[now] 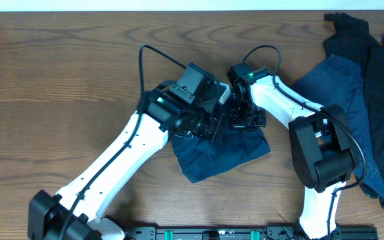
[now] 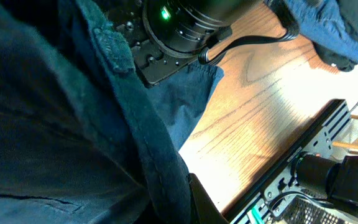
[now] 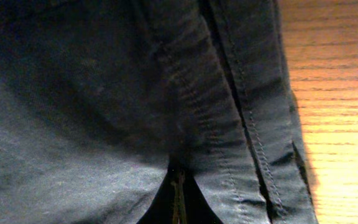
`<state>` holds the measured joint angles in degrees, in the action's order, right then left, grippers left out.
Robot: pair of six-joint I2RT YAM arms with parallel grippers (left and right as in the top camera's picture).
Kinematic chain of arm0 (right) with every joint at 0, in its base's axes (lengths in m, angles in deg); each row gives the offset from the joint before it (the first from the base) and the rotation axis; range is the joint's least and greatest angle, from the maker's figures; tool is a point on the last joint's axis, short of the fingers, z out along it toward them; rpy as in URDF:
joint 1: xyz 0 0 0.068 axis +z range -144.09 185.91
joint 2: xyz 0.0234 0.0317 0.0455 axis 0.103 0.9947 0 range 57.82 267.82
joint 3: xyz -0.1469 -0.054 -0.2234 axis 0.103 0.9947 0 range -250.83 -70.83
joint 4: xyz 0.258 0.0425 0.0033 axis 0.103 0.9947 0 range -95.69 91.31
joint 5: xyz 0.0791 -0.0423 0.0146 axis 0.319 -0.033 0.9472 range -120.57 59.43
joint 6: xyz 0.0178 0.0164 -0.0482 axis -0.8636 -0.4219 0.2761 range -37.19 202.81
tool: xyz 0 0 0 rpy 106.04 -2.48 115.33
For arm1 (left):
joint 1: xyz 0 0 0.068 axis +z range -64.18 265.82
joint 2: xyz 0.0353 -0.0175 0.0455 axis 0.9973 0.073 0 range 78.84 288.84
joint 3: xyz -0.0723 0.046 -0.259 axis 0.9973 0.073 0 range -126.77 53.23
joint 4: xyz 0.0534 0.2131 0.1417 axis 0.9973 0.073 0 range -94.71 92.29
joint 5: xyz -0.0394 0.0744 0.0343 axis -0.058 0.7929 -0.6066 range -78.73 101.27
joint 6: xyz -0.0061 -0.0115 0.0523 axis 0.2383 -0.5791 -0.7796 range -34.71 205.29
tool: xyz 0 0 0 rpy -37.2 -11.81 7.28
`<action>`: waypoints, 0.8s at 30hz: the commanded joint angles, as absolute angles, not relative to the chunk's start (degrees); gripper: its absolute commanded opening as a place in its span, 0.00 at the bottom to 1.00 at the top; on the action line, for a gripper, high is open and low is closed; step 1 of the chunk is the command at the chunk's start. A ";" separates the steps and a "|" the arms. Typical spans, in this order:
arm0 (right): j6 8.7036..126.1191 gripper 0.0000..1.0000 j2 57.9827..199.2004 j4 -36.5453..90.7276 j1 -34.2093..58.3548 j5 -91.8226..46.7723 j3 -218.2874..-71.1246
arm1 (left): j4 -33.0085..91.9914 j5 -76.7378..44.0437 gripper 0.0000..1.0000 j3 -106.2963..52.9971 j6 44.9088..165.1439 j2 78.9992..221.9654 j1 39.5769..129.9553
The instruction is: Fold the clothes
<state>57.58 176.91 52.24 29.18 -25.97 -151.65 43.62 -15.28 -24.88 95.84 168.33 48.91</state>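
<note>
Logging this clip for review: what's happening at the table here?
Both arms meet over a bunched dark navy garment in the middle of the table. The left tool and right tool are shut; cloth fills each wrist view, so both seem to pinch it. It is not neatly folded yet. A pile of blue clothes lies at the right edge.

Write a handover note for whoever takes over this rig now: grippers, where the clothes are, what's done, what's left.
Left gripper: shut, pinching the navy garment.
Right gripper: shut on the same garment, beside the left.
Garment: compact bundle in the middle of the table, fold not yet neat.
Other blue clothes: unfolded heap at the right edge.
To do: finish this fold, then the heap.
</note>
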 commanded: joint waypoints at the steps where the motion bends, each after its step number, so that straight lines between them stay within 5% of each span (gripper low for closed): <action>1: 56.66 0.01 177.98 52.22 29.92 -28.18 -150.09 | 43.08 -14.84 0.06 -24.07 96.10 170.30 48.04; 5: 56.66 0.01 177.98 52.24 29.92 -28.18 -150.09 | 42.75 -14.88 0.08 -24.07 96.12 171.32 47.95; 7: 56.66 0.01 177.98 52.24 29.92 -28.18 -150.09 | 42.79 -15.10 0.38 -24.07 96.14 171.32 47.95; 8: 56.66 0.01 177.98 52.24 29.92 -28.18 -150.09 | 42.75 -15.12 0.43 -24.07 96.12 171.30 47.95; 24: 55.98 0.01 177.58 52.61 29.68 -28.22 -150.12 | 48.71 -7.45 0.45 -25.40 93.06 162.91 55.73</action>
<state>57.55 176.91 52.35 29.18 -26.01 -151.65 47.34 -11.80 -24.88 94.22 164.77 52.47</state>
